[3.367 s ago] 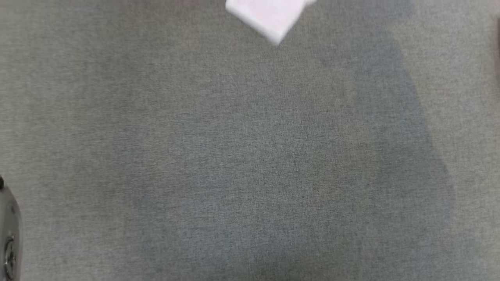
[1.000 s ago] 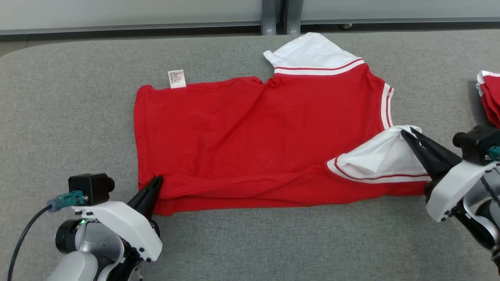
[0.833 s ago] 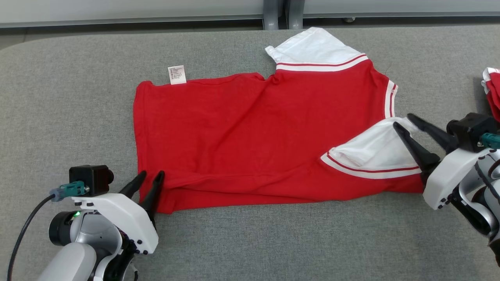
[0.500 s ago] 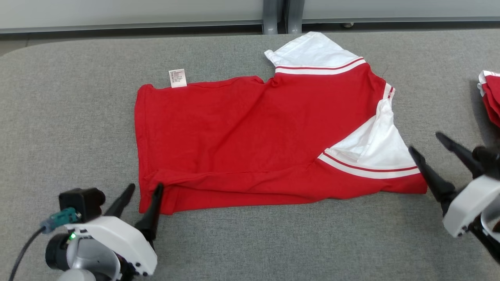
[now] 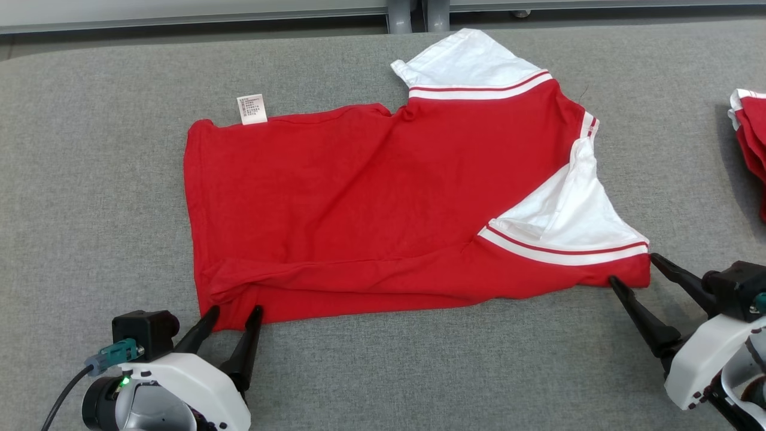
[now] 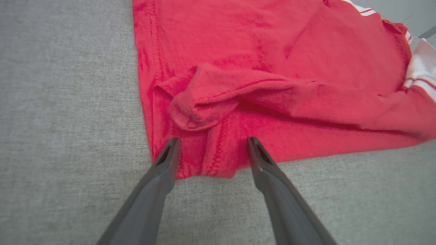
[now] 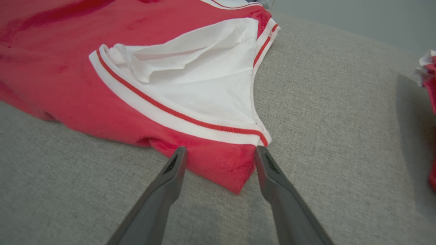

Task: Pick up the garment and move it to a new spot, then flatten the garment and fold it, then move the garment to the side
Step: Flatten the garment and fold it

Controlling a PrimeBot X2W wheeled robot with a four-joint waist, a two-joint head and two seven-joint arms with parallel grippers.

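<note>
Your red garment (image 5: 371, 203) lies spread mid-frame on the grey cloth-covered table (image 5: 96, 179).

It is a soft red knit. You see one white, stripe-edged sleeve (image 5: 568, 215) folded over at the right, a white care label (image 5: 252, 109) at the upper left edge and a rumpled fold along the lower edge. Your left gripper (image 5: 235, 310) at lower left and right gripper (image 5: 633, 267) at lower right stand spread, each straddling a near corner and pinching nothing. The woven tabletop rounds off at upper left. Another red-and-white garment (image 5: 751, 143) sits at the right edge, and grey metal posts (image 5: 410, 7) stand at top centre.
</note>
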